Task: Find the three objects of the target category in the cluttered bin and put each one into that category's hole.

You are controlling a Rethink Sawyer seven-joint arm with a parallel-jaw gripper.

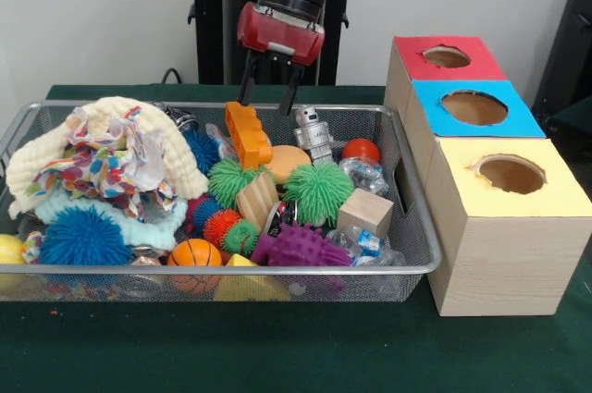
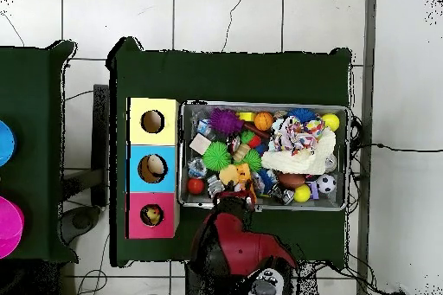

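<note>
The red-and-black hand (image 1: 270,95), fingers spread and empty, hangs just above the tilted orange plastic block (image 1: 248,134); its long axis slopes down-right.

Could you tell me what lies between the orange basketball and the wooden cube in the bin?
In the front view, a purple spiky toy lies between the orange basketball and the wooden cube.

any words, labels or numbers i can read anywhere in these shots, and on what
None can be read.
The water bottle in the wire bin has a blue label, too small and blurred to read.
The red, blue and yellow boxes show no print, nor does the gripper.
</note>
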